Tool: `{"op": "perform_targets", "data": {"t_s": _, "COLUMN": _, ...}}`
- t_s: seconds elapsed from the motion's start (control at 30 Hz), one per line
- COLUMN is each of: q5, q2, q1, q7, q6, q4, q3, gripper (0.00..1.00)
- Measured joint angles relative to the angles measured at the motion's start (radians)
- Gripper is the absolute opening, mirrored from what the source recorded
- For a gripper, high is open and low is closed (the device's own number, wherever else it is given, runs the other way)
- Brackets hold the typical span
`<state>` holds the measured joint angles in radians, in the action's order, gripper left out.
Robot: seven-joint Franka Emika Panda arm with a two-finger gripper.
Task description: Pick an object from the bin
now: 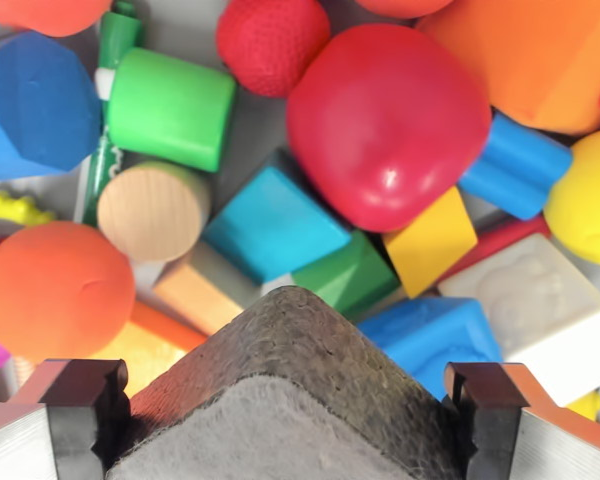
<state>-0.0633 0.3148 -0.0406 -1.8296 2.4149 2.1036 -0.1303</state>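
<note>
- One grey foam block [285,400] fills the near middle of the wrist view, the biggest thing in sight. It sits squarely between the two metal fingers, its ridge running away from the camera to a blunt point over the toys.
- Both fingers [75,405] press against the block's sloping sides, one from the left and one from the right, so the gripper [285,425] looks closed on it at roughly the block's own width. I judge the pick is made and the block hangs clear of the heap, though how high I cannot tell.
- Beyond the point lies a big red rounded lump [385,125], right of centre and farther off.
- Far right, an orange block [540,55] runs off the edge, and a blue faceted block [30,100] sits far left.
- An orange ball [55,290] lies near left, just beside the left finger.
- A white embossed block [540,310] lies near right.
- A green cylinder [170,108], a teal cube [272,222] and a bare wooden cylinder [152,210] crowd the middle, close beyond the point.
- Since the block is centred in the jaws, the coming move needs only a straight lift; any sideways drift could brush the pile.
</note>
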Motion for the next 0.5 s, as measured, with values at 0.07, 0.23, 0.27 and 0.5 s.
{"op": "perform_targets", "data": {"t_s": 0.07, "q5": 0.004, "q2": -0.015, "q1": 0.001, "q7": -0.003, "q6": -0.019, "q4": -0.004, "q3": -0.001, "gripper": 0.0}}
{"op": "perform_targets", "data": {"t_s": 0.23, "q5": 0.012, "q2": -0.05, "q1": 0.001, "q7": -0.008, "q6": -0.063, "q4": -0.013, "q3": -0.002, "gripper": 0.0}}
{"op": "perform_targets", "data": {"t_s": 0.27, "q5": 0.014, "q2": -0.059, "q1": 0.001, "q7": -0.01, "q6": -0.072, "q4": -0.015, "q3": -0.002, "gripper": 0.0}}
{"op": "perform_targets", "data": {"t_s": 0.5, "q5": 0.023, "q2": -0.106, "q1": 0.001, "q7": -0.016, "q6": -0.142, "q4": -0.039, "q3": -0.003, "gripper": 0.0}}
